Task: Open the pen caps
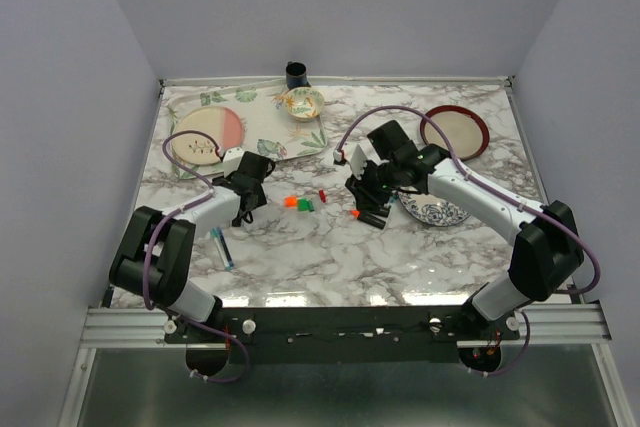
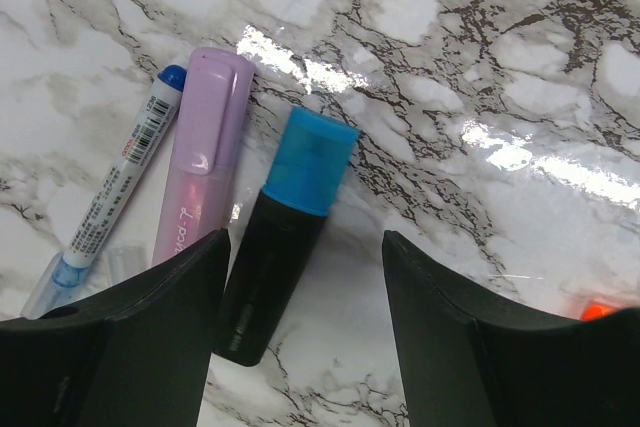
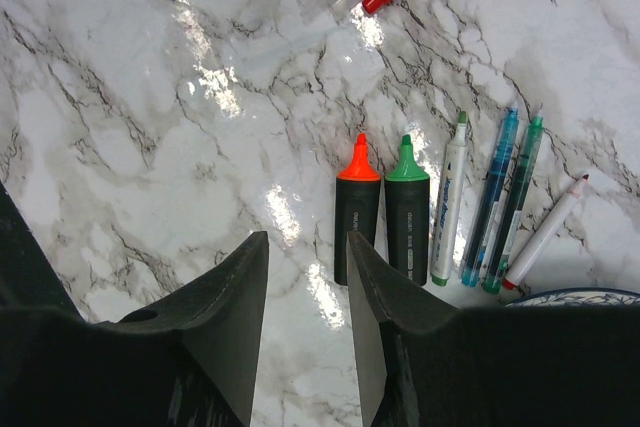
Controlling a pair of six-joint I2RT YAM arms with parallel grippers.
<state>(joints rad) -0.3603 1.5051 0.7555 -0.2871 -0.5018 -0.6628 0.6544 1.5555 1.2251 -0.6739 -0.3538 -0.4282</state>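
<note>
Pointing at the blue cap (image 2: 318, 162), the left tool (image 2: 305, 247) is part open and holds nothing.
The cap sits on a black marker (image 2: 268, 277) lying on the worktop (image 2: 480, 67), close to one finger (image 2: 150, 327); a squeeze could roll it away. The right tool (image 3: 305, 242) is part open and empty. The pink marker's (image 2: 190, 217) lower half hides behind that finger.
</note>
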